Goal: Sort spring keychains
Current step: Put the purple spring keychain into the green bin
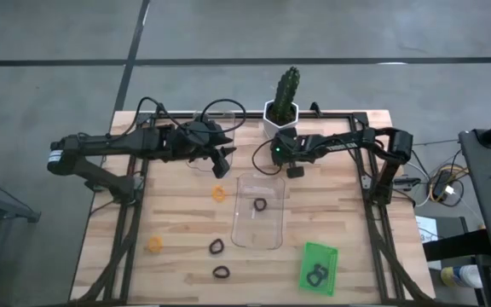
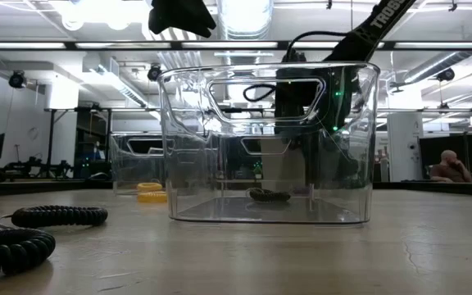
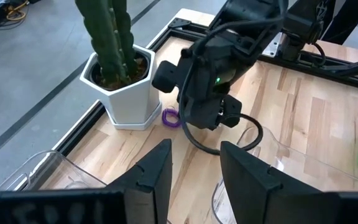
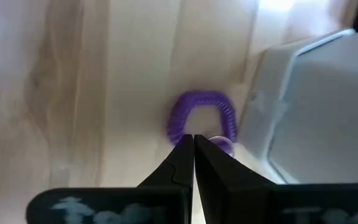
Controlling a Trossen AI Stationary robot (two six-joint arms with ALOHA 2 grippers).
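Observation:
A purple spring keychain (image 4: 201, 115) lies on the table against the white cactus pot (image 4: 316, 106); it also shows in the left wrist view (image 3: 171, 117). My right gripper (image 4: 194, 146) is shut, its tips just over the ring's open side. My left gripper (image 3: 194, 168) is open and hovers near the middle of the table (image 1: 220, 162), touching nothing. One black keychain (image 1: 260, 205) lies in the clear tray (image 1: 258, 243). Orange keychains (image 1: 219, 194) (image 1: 154, 244) and black ones (image 1: 216, 246) (image 1: 221, 273) lie loose on the table. Another black one lies in the green tray (image 1: 319, 267). My right gripper points down at the purple keychain's open side (image 4: 180, 127) with shut fingers. Whether the tips touch the ring, I cannot tell. The ring lies flat on the table.
The cactus in its white pot (image 1: 282, 111) stands at the far edge, right beside my right gripper. A second clear tray (image 2: 138, 160) sits under my left arm. A person (image 2: 449, 168) sits in the room beyond the table.

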